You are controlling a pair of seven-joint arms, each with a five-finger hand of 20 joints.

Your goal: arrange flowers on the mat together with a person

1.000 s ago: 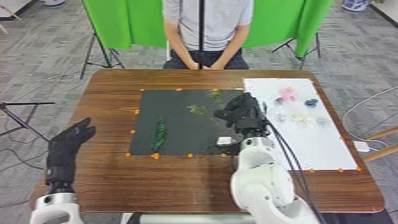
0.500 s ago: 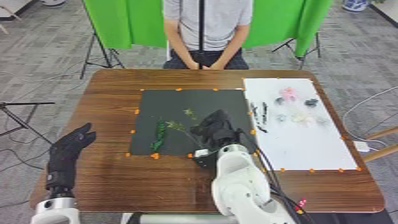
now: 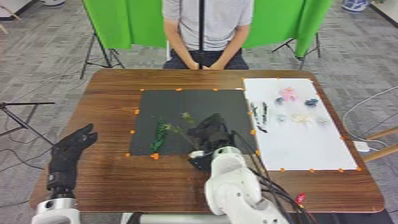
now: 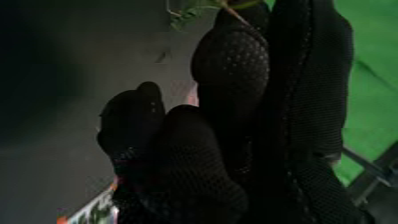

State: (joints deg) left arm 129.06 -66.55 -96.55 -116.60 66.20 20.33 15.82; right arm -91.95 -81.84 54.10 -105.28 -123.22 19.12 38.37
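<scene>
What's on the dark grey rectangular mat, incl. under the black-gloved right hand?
On the mat: a dark green leafy sprig. A thin light-green sprig extends over it from the right hand. Mat surface beneath that hand is covered; can't tell.

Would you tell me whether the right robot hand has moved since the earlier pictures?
Yes, against the dark mat, the right robot hand has moved leftward and nearer the robot.

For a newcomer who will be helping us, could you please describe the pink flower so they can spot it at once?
On the right side of the brown wooden table lies a long white sheet. The pink flower is near its far end, the farthest from the robot in a loose cluster. Its pink sets it apart from the dark blue and pale yellow blooms.
</scene>
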